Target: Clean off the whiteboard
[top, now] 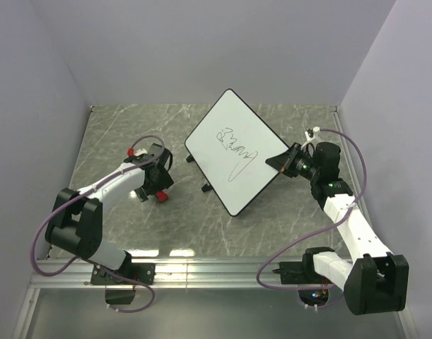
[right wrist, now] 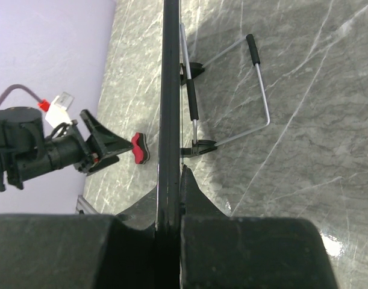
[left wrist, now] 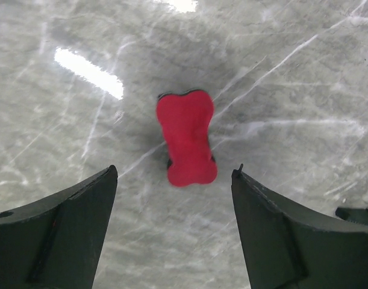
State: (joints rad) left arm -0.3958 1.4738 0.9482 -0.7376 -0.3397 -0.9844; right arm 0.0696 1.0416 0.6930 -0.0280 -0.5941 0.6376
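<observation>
My two arms reached out over the grey marble table, one at the whiteboard and one above the eraser.
The whiteboard stood mid-table, turned cornerwise and tipped up on its wire stand, with black scribbles across its face. My right arm stretched forward from its base and bent inward at the wrist, and my right gripper was clamped on the board's right-hand rim; from that wrist the board showed edge-on between my two closed fingers. My left arm angled forward and inward, its wrist turned down toward the table well to the left of the board. My left gripper hung there with its jaws spread wide, holding nothing. The small red eraser lay flat on the marble below and between the fingertips, touching neither.
</observation>
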